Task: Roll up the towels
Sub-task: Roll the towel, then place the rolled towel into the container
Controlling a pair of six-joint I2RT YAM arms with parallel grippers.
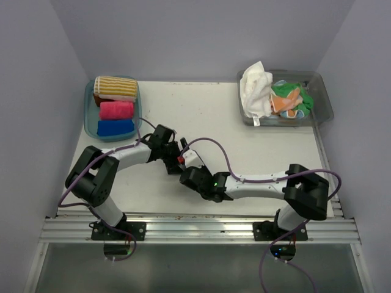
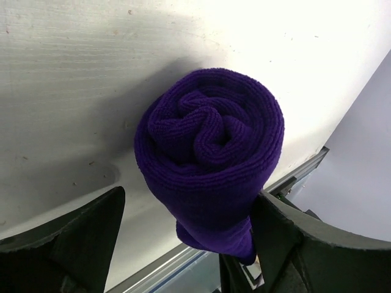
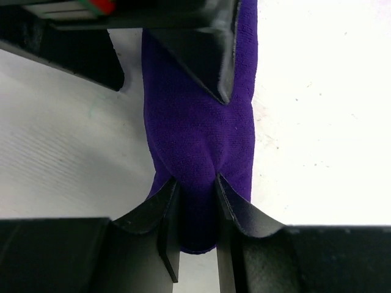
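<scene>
Right of the blue tub (image 1: pixel 89 116) and nearer the arm bases, mid-counter (image 1: pixel 201 116): one purple towel (image 2: pixel 211 159), rolled tight, spiral end showing.
Right claw (image 3: pixel 195 181): pinched narrow on one end of the roll.
Left claw (image 2: pixel 189 198): spread wide astride the other end, one finger touching, the other apart.
Inside the blue tub: striped roll (image 1: pixel 115 87), pink roll (image 1: pixel 116 110), blue roll (image 1: pixel 115 127).
Well right of it: clear tub (image 1: pixel 324 97) holding a loose white towel (image 1: pixel 255 85), green towel (image 1: pixel 284 91) and orange towel (image 1: pixel 287 104).
</scene>
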